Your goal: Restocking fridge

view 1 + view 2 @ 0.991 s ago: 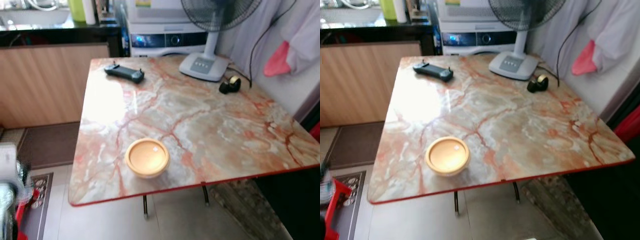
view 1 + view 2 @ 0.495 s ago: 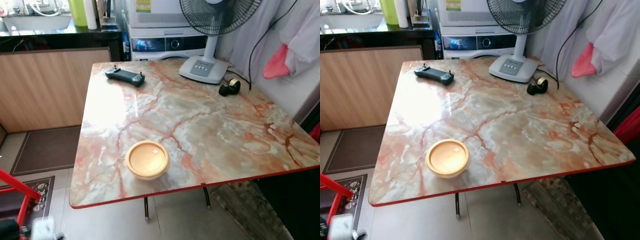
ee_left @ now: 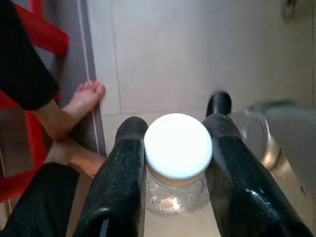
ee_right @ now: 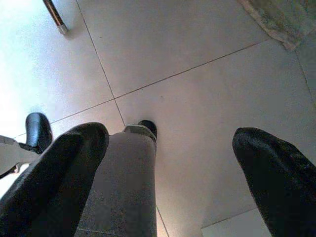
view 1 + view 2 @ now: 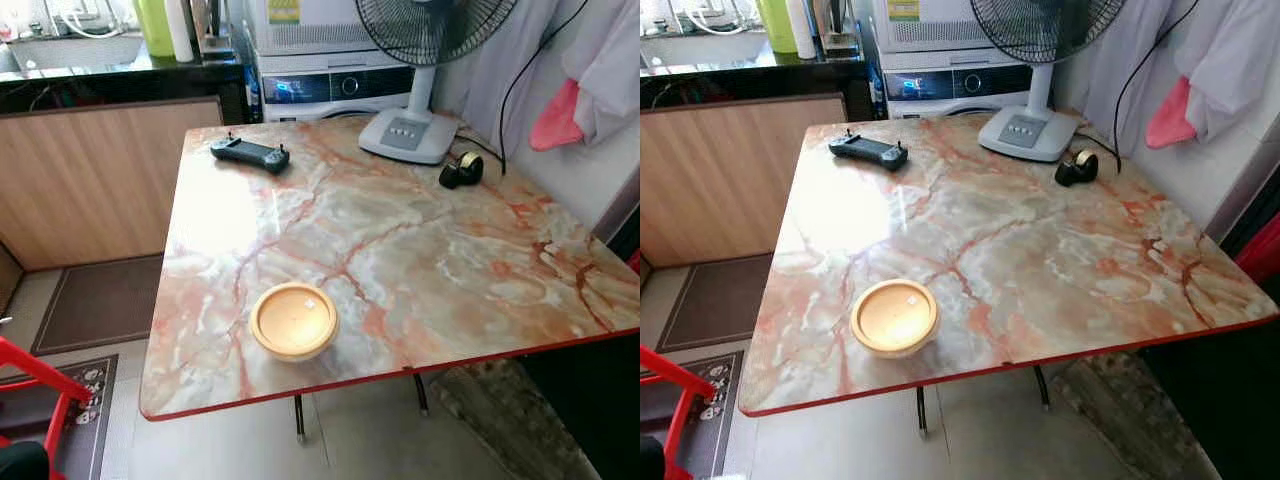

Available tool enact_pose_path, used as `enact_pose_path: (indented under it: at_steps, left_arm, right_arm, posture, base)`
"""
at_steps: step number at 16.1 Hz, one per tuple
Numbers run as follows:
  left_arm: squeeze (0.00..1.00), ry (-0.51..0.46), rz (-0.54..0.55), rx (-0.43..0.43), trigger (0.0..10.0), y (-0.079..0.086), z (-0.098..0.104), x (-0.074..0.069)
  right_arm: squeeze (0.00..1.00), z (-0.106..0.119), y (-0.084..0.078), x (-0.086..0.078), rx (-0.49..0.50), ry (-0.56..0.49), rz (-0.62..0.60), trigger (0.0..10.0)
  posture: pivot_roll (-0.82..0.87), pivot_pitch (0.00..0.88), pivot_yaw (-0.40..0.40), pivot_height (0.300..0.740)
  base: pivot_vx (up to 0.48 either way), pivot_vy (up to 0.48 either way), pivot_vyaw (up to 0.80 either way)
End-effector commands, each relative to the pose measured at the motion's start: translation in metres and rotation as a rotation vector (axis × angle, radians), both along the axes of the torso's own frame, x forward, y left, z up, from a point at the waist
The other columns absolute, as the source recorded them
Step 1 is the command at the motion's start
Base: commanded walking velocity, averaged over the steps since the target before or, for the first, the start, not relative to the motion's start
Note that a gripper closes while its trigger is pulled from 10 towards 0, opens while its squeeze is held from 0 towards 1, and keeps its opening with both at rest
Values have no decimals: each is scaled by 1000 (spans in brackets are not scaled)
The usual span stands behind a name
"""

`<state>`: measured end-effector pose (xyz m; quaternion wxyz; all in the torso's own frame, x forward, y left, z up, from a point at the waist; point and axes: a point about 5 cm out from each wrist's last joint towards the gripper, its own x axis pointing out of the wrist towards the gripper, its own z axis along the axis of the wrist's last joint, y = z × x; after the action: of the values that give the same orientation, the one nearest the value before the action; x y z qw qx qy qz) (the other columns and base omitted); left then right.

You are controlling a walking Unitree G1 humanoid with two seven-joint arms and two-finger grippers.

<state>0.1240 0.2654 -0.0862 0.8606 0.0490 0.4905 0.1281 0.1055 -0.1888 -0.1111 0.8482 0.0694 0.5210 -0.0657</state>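
The left gripper [image 3: 175,163] is clamping a clear bottle [image 3: 174,197] with a white cap [image 3: 178,146], its 2 black fingers [image 3: 121,182] pressing the neck from both sides, hanging low over the pale tiled floor [image 3: 197,54]. A person's bare feet [image 3: 81,103] and a red frame [image 3: 37,34] are standing just beside it on the floor. The right gripper [image 4: 168,173] is hanging with its fingers spread wide and holding nothing, above the floor tiles.

Ahead, a marble table [image 5: 440,260] is carrying a yellow bowl [image 5: 294,319] near its front edge, a black controller [image 5: 249,153] at the far left corner, and a fan base [image 5: 410,135] with a tape dispenser [image 5: 461,169] beside it at the far right corner. A wooden counter [image 5: 100,170] is standing beyond the table's left edge.
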Motion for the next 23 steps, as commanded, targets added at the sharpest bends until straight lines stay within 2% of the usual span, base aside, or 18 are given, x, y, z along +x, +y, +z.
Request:
enact_pose_path:
  at_steps: [1,3,5,6,8,11,16,17,23]
  left_arm:
    - [0,36,-28,2,10000,-3,-3,-2]
    - [0,36,-14,-14,10000,-6,-5,-3]
    - [0,56,-100,3,10000,-11,-6,-2]
    - [0,64,-108,4,10000,-12,-7,-3]
    - [0,69,-91,-15,10000,-14,-9,-5]
    - [0,99,-96,-1,10000,-15,-10,-8]
    - [0,134,-93,-2,10000,-12,-13,-19]
    - [0,155,-82,-4,10000,-11,-15,-25]
    - [0,201,-66,-18,10000,-12,-18,-40]
  right_arm:
    - [0,0,-3,-1,-9,4,7,10000]
    - [0,1,-4,1,-12,-2,5,10000]
    - [0,1,-5,2,-16,-3,25,10000]
    - [0,1,-5,3,-16,-4,24,10000]
    - [0,2,-4,4,-14,-7,23,10000]
    - [0,2,-4,5,-14,-9,23,10000]
    - [0,2,-4,6,-10,-6,29,10000]
    - [0,2,-4,6,-9,-5,34,10000]
    - [0,2,-4,6,-9,0,47,10000]
  posture:
    - [151,0,-40,740]
    - [149,0,-52,740]
    - [156,0,-59,740]
    - [149,0,-60,740]
    - [145,0,-57,740]
    - [146,0,-57,740]
    - [148,0,-58,740]
    - [147,0,-59,740]
    - [148,0,-64,740]
  base:
    - [0,0,0]
    - [0,0,0]
    - [0,0,0]
    - [0,0,0]
    - [0,0,0]
    - [0,0,0]
    - [0,-313,0]
    - [0,-322,0]
    - [0,0,0]
